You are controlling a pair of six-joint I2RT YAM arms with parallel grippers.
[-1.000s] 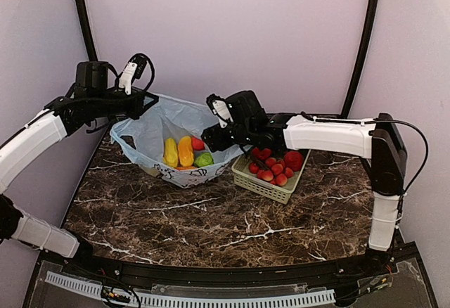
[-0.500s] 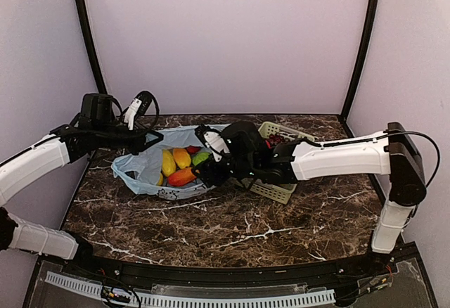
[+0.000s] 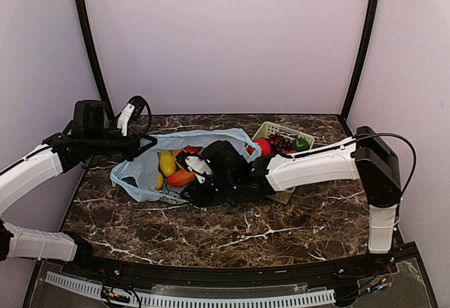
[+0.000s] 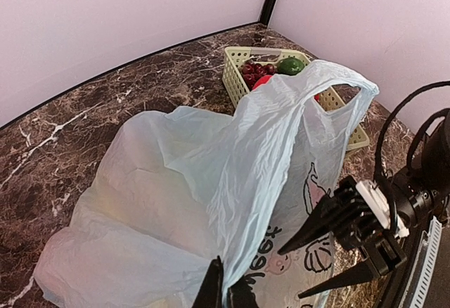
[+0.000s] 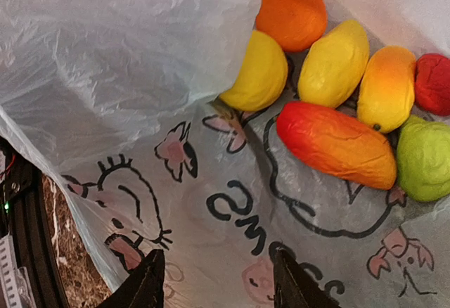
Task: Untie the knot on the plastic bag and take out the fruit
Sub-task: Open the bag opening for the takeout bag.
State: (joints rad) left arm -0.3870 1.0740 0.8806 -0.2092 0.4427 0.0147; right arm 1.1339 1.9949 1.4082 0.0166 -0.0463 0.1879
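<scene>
The light blue plastic bag (image 3: 140, 176) lies open and slumped on the table, and no knot shows. Its handle loop (image 4: 341, 83) hangs loose. My left gripper (image 3: 144, 143) is shut on the bag's film, also seen in the left wrist view (image 4: 225, 290). My right gripper (image 3: 188, 197) is open and empty, its jaws spread just above the bag's printed front (image 5: 242, 209). Inside the bag lie an orange (image 5: 292, 9), two yellow lemon pieces (image 5: 260, 72), a mango (image 5: 387, 86), a red-orange fruit (image 5: 337, 143), a green apple (image 5: 425, 160) and a red apple (image 5: 436, 83).
The pale green basket (image 3: 271, 126) stands right of the bag, holding a large red fruit (image 3: 262, 146), dark grapes (image 3: 280, 140) and a dark green fruit (image 3: 301, 143). It also shows in the left wrist view (image 4: 235, 62). Walls close the back and sides.
The bag's rim, held higher by my left gripper a second ago, has come down. My right gripper moved down-left to the bag's front. My left arm lowered, still holding.
</scene>
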